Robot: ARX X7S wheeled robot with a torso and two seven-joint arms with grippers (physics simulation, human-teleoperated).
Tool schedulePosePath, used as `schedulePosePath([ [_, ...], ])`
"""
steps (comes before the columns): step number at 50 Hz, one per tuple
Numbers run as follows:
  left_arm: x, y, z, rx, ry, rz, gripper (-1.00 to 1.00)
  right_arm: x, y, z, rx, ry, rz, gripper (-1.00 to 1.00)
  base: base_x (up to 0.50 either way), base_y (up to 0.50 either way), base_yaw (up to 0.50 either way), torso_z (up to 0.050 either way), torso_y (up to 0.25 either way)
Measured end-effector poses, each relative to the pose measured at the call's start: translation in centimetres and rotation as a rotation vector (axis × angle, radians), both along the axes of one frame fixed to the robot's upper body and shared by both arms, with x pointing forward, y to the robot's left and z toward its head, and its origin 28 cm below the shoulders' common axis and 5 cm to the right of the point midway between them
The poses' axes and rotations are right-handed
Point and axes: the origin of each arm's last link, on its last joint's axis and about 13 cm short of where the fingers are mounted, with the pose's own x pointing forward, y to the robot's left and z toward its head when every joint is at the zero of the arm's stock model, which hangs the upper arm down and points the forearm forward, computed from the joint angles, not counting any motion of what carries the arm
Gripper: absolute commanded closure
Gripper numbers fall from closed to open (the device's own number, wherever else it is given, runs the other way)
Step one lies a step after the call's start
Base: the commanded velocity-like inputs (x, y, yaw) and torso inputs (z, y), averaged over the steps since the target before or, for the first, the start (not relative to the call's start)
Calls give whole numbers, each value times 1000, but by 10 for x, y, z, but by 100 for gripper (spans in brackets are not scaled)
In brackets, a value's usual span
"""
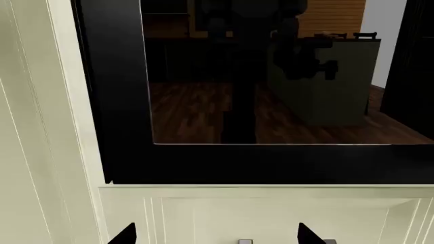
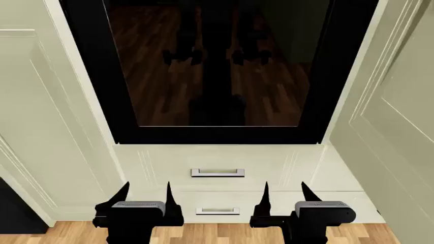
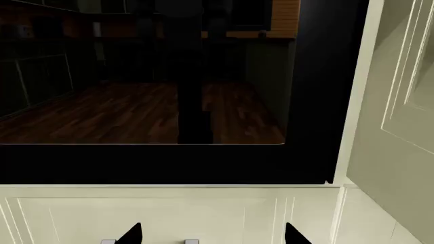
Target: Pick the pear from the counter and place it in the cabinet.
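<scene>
Cream-white panelling fills every view: the robot faces the cabinet (image 2: 61,127) squarely, both claws held low before its two drawers. The left claw (image 2: 145,195) and the right claw (image 2: 285,195) each stand with prongs parted and nothing between them.

The pear shows directly in no view, so its long axis cannot be judged. The only hint of where it lies is a mirror image. In the left wrist view the black glass-fronted unit (image 1: 122,91) set in the cabinet reflects a sage-sided island with a dark top, the surface (image 1: 339,71), and small shapes on it too dim to name. Judging from that reflection, the surface stands behind the robot, so the coming move turns on wheeling the base about, away from the cabinet. Neither arm is nearer to the fruit in any way that can be told.

The head view alone shows the whole upper drawer handle (image 2: 218,173), the lower drawer handle (image 2: 217,210) and the pale wooden floor (image 2: 203,234). The right wrist view gives a reflected dark floor, with little detail of the island.
</scene>
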Motion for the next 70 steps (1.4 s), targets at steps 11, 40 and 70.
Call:
schedulePosePath([
  [11,1,0,0,9,1,-1,-100,1,0,1,1,-1,0,-100,0,0,0,6,7],
  [40,3,4,-2,22,5,-4,-100,4,1,-6,3,17,-1,-100,0,0,0,49,55],
  [70,4,6,-3,25,7,7,-100,5,1,-9,-20,29,-5,-100,-91,0,0,41,43],
])
